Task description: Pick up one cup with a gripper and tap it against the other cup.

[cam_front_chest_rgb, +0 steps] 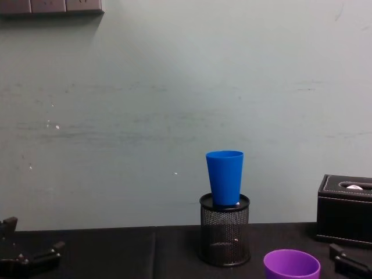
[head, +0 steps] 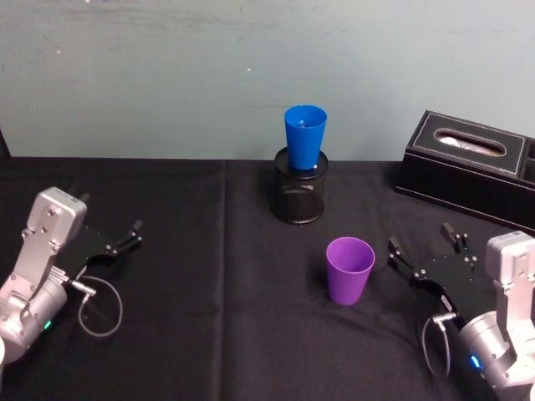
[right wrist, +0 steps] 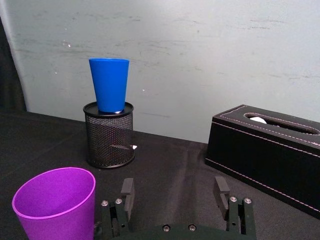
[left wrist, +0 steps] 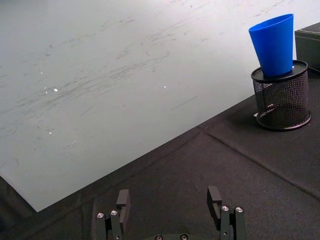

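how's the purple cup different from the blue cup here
The purple cup stands directly on the black tablecloth; the blue cup sits with its base on the black mesh pen holder, so it is higher. The purple one is beside the right gripper; the blue is farther back. Both are upright, open end up, tapered.

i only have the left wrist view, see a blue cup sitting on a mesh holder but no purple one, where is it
Observer: The purple cup stands upright on the black cloth, nearer the robot than the mesh holder and towards its right.
Operator: which gripper is closer to it
Observer: The right gripper; it sits just right of the purple cup, open, not touching it.
Operator: anything else over there
Observer: A black tissue box lies at the far right, behind the right gripper.
Operator: and my left gripper
Observer: The left gripper is open at the table's left, well away from the blue cup.
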Controlling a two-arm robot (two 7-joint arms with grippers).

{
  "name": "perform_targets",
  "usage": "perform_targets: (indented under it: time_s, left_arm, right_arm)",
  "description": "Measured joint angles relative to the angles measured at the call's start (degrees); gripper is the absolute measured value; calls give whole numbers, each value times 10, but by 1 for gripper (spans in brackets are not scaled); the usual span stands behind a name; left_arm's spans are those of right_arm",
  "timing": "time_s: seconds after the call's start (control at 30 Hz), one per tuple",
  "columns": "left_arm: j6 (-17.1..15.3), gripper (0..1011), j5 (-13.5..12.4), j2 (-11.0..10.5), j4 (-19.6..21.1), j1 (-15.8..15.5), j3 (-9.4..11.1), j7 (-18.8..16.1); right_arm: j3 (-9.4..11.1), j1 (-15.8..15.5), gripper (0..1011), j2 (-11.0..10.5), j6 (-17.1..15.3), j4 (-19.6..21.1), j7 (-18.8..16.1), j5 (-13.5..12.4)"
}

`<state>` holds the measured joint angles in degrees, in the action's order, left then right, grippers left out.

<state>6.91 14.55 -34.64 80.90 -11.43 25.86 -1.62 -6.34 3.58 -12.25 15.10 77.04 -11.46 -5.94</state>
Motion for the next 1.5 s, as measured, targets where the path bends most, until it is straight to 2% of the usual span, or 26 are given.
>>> perform_targets:
  time_s: [1.5]
  left_arm:
    - [0,1011,0,0,0,0,0,0]
  right_arm:
    - [-3,-1,1003,-2,0,4,-1,-3]
